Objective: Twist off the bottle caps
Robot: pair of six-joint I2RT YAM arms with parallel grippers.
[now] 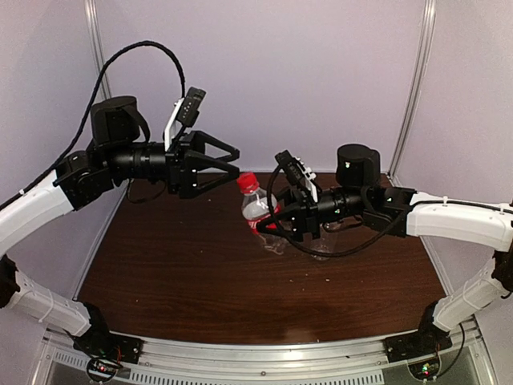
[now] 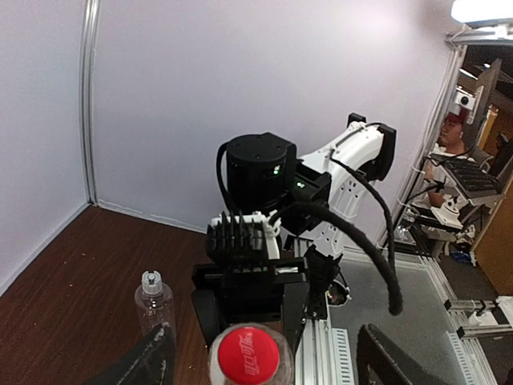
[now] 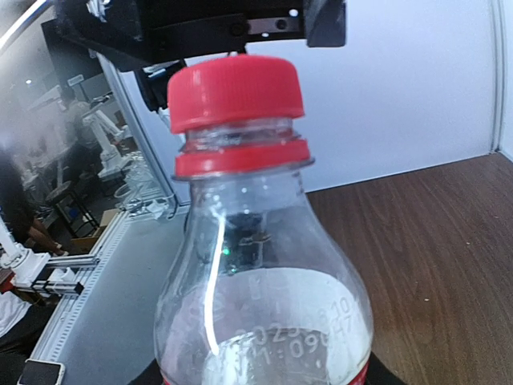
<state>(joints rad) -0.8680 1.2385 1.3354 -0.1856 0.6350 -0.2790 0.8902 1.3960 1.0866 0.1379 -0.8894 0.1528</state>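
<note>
Found small slim clear plastic bottle with red label [image 1: 258, 210] clamped round its body in right gripper [image 1: 271, 224], tilted, over the middle of dark brown wooden tabletop [image 1: 200, 273]. Could not tell whether its base touched the tabletop. Noted bright red round plastic screw cap [image 1: 248, 181] seated on the neck, above a red collar ring. Recorded left gripper [image 1: 237, 161] level with that cap and just beside it, jaws spread wide, fingers [image 2: 152, 361] standing either side of the cap without contact. Observed second, wider clear unlabelled plastic bottle [image 2: 152, 303] upright on the tabletop near the held bottle. Saw it was capped.
</note>
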